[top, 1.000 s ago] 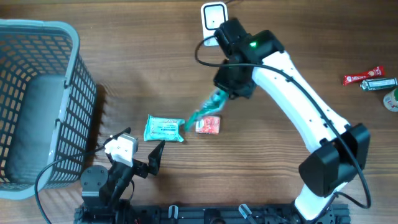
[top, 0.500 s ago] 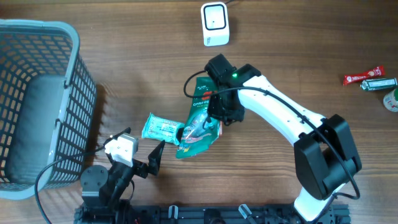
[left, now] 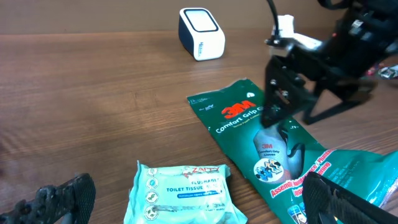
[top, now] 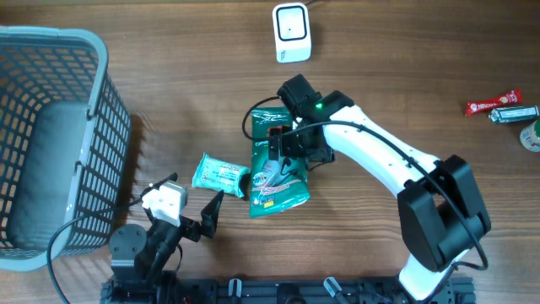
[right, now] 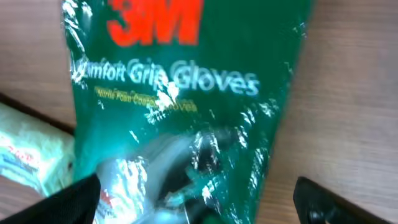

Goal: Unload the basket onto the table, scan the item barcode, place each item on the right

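The glove packet [top: 274, 173] lies flat mid-table [top: 152, 51], directly under my right pincer [top: 291, 152]. The tissue pack [top: 221, 174] lies just beside it on the left, with my left pincer [top: 190, 211] before that. The scanner [top: 292, 32] stands behind the packet. The basket [top: 51, 135] sits far left and the snack bars [top: 498, 105] far right.

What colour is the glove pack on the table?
The pack is mainly green, with a red logo and white lettering; clearest in the right wrist view.

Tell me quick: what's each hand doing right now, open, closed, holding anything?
Left hand: open, holding nothing.
Right hand: open above the glove pack, not gripping it.
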You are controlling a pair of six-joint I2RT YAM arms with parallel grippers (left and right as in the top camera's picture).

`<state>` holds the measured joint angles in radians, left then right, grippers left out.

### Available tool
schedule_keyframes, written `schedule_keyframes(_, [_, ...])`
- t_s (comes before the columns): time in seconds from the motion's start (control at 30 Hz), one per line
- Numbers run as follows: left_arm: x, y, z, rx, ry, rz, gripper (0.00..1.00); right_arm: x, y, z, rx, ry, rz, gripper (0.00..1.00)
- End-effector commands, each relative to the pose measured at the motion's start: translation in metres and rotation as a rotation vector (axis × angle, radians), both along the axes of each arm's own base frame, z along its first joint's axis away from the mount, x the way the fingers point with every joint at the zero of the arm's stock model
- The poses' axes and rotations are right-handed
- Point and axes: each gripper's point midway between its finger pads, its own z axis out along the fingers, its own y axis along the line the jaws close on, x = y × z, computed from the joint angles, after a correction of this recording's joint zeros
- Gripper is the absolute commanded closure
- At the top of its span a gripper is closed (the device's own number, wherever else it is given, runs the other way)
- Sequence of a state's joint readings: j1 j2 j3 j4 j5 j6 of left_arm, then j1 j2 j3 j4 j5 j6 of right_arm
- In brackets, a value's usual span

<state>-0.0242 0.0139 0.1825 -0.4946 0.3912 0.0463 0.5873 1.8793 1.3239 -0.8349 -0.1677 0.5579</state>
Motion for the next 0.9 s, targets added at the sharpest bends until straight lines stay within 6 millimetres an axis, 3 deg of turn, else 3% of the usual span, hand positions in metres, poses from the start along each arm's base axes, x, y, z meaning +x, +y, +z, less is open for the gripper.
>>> schedule_keyframes(0.0, [0.000,-0.001,-0.001,-0.012,0.002,-0.006,0.00,-0.009,-0.007,-0.024,0.000,0.004,0.060,0.00])
schedule_keyframes(0.13, [0.000,-0.001,-0.001,-0.012,0.002,-0.006,0.00,-0.004,-0.019,-0.029,0.010,0.005,0.046,0.00])
schedule_keyframes(0.23, [0.000,-0.001,-0.001,-0.012,0.002,-0.006,0.00,-0.005,0.000,-0.028,0.156,0.018,0.141,0.00])
schedule_keyframes(0.4, [0.000,-0.001,-0.001,-0.012,0.002,-0.006,0.00,-0.015,0.006,-0.054,0.206,0.100,0.179,0.04])
schedule_keyframes(0.47, [0.000,-0.001,-0.001,-0.012,0.002,-0.006,0.00,-0.022,0.010,-0.060,0.238,0.138,0.195,0.18])
schedule_keyframes(0.5, [0.000,-0.001,-0.001,-0.012,0.002,-0.006,0.00,-0.023,0.010,-0.064,0.237,0.150,0.194,0.31])
schedule_keyframes(0.57, [0.000,-0.001,-0.001,-0.012,0.002,-0.006,0.00,-0.022,0.010,-0.063,0.237,0.150,0.190,0.69])
schedule_keyframes(0.63, [0.000,-0.001,-0.001,-0.012,0.002,-0.006,0.00,-0.018,0.011,-0.056,0.260,0.152,0.181,0.96])
schedule_keyframes(0.7, [0.000,-0.001,-0.001,-0.012,0.002,-0.006,0.00,-0.015,0.013,-0.039,0.309,0.205,0.127,0.96])
schedule_keyframes(0.87, [0.000,-0.001,-0.001,-0.012,0.002,-0.006,0.00,0.010,-0.013,0.023,0.295,0.272,-0.089,0.96])
